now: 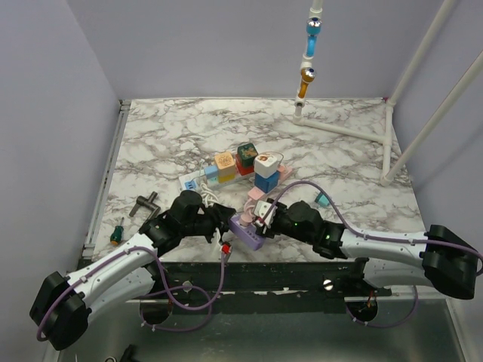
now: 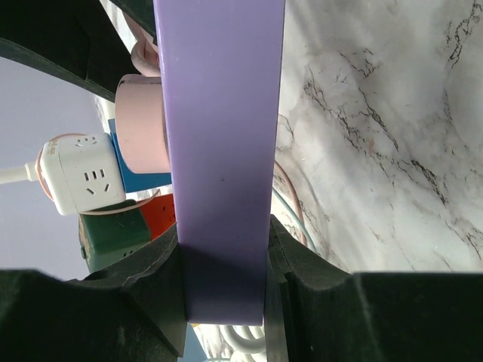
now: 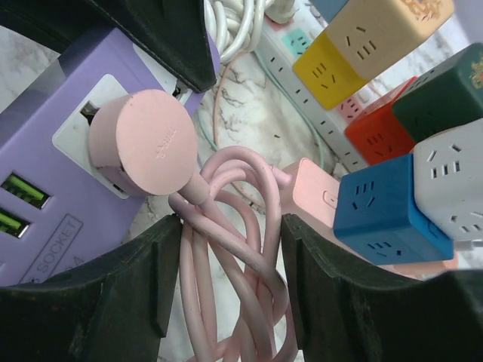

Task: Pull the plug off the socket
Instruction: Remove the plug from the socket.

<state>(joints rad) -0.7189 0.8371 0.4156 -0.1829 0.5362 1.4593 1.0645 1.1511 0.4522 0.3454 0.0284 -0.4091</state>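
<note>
1. Two tools meet tip to tip at the near edge of the counter (image 1: 332, 151), over the socket (image 1: 247, 232).
2. Left tool (image 2: 225, 264) is clamped on one end of the purple socket (image 2: 223, 136), with a finger on each long side. The socket's body runs straight out ahead of it.
3. Right tool (image 3: 230, 264) has its jaws spread wide, and loops of pink cord (image 3: 234, 241) lie between them.
4. Just ahead of the right tool, left of its middle, the round pink plug (image 3: 143, 143) is seated in the socket's white outlet, not yet pulled out.
5. Beside the right tool's left finger, two USB ports (image 3: 23, 192) in the socket glow green.
6. Ahead and to the right of that tool, coloured cubes (image 3: 385, 211) sit on a pink strip (image 3: 313, 188), their outlets unfilled.
</note>
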